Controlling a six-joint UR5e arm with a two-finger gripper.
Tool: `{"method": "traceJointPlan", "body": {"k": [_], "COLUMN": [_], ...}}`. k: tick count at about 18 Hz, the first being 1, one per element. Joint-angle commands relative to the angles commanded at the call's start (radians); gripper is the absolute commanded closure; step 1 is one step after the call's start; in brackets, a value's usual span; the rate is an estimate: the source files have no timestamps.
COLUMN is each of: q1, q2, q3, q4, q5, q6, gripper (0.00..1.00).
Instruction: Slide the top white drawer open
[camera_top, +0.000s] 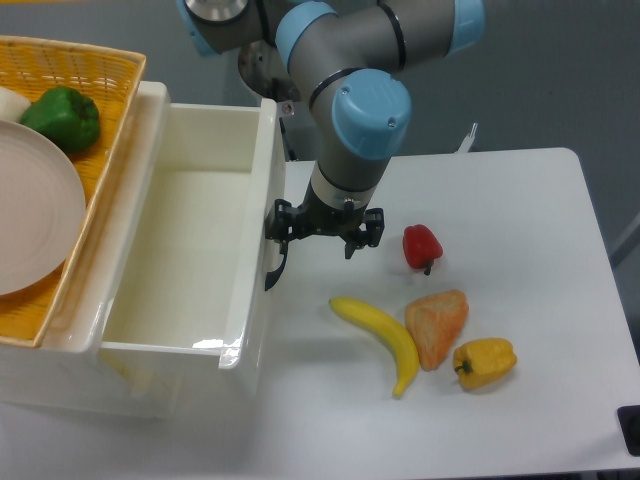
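The top white drawer (180, 250) stands pulled well out of the cabinet at the left of the white desk (500, 400), its glossy interior exposed and bare. The curved black handle (272, 268) on the drawer's front face projects toward the desk. The arm descends from above, and its hand (323, 228) sits at the handle's upper end, one finger against the drawer front; whether the hand is clenched on the handle cannot be told from this view. On top of the cabinet rests a wicker basket (100, 150) holding a plate (35, 215) and a green pepper (62, 118). On the desk to the right lie a red pepper (421, 245), a banana (383, 340), an orange-pink wedge-shaped item (437, 325) and a yellow pepper (484, 361).
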Motion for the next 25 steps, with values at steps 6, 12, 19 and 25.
{"method": "traceJointPlan", "body": {"k": [6,12,19,25], "q1": [0.023,0.035,0.066,0.078], "q2": [-0.002,-0.002,0.003,0.002], "q3": [0.000,0.000,0.000,0.000], "q4": [0.002,0.000,-0.021,-0.026], "q5": [-0.018,-0.057,-0.109,-0.132], "q6": [0.000,-0.002,-0.002,-0.002], "gripper": [0.00,0.00,0.00,0.00]}}
